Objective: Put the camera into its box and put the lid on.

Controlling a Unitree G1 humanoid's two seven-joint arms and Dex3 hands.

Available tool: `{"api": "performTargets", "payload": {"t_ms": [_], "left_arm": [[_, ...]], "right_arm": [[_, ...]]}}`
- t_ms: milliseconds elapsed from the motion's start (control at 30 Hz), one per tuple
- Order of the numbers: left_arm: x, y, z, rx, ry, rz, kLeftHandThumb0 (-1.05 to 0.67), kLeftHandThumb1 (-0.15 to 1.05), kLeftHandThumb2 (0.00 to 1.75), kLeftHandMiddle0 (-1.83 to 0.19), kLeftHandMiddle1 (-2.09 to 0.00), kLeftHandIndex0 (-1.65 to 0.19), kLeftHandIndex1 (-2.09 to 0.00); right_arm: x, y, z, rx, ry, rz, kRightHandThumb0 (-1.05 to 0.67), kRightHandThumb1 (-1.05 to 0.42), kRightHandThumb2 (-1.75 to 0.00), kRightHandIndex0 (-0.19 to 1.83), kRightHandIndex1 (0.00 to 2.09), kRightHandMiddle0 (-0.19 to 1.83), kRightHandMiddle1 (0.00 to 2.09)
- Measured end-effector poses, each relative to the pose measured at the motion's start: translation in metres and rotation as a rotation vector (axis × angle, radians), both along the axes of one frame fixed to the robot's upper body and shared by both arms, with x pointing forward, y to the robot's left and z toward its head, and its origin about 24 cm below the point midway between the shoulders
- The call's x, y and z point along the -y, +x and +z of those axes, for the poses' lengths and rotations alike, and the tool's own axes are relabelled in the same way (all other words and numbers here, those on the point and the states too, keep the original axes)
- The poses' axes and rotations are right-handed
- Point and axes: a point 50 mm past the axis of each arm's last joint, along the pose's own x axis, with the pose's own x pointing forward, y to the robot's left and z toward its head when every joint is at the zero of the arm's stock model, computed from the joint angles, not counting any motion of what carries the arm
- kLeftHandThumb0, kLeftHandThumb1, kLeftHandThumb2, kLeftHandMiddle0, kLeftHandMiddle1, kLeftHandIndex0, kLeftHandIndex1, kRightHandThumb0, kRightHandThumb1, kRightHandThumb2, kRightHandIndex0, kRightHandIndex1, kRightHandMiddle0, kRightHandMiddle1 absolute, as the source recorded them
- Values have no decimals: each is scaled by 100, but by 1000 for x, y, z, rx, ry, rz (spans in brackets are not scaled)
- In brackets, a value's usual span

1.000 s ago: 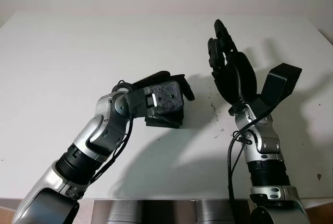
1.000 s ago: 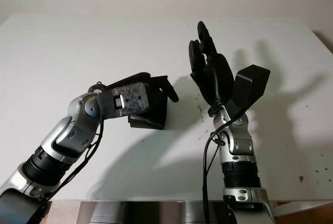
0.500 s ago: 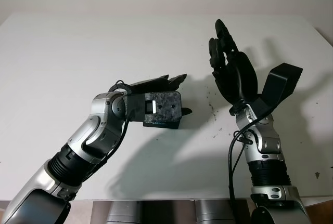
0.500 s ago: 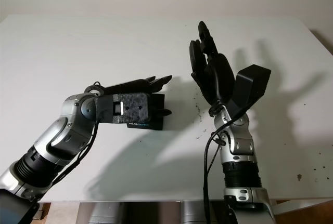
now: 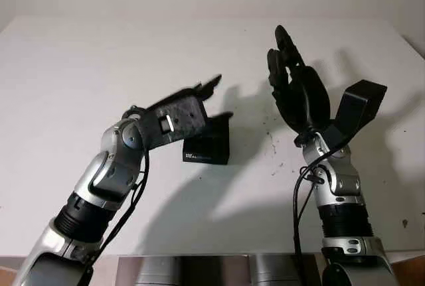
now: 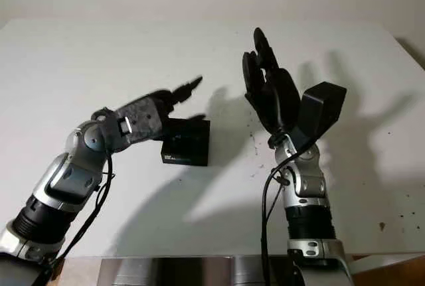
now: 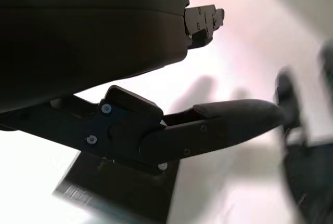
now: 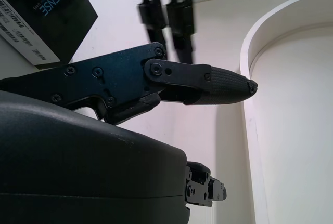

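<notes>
Here the left robot hand (image 5: 192, 103) hovers open, holding nothing, just above and nearer than the closed black box (image 5: 208, 146) lying on the white tabletop (image 5: 80, 67), while the right robot hand (image 5: 295, 90), also open, stands raised farther right, well apart from it.

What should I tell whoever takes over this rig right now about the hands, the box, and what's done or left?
Left hand: open, raised just above the black box, holding nothing.
Right hand: open, held upright over the table's right side, idle.
The box sits closed on the white table, mid-table, printed label facing the robot.
Done: by the look of it, the lid is on; whether the camera is inside cannot be seen.
Left: probably just pull both arms back and confirm the lid is seated.
</notes>
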Motion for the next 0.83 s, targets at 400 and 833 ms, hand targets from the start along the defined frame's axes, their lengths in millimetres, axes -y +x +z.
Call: {"api": "performTargets", "payload": {"t_ms": [400, 833], "left_arm": [[-48, 1, 19, 325, -569, 168, -80, 105, 69, 19, 0, 19, 0], [-77, 2, -11, 360, -687, 284, -78, 105, 78, 19, 0, 19, 0]], "right_arm": [[-1, 0, -2, 23, -37, 27, -69, -105, -55, -19, 4, -13, 4], [-1, 1, -5, 8, -41, 25, -70, -105, -54, -19, 4, -14, 5]]}}
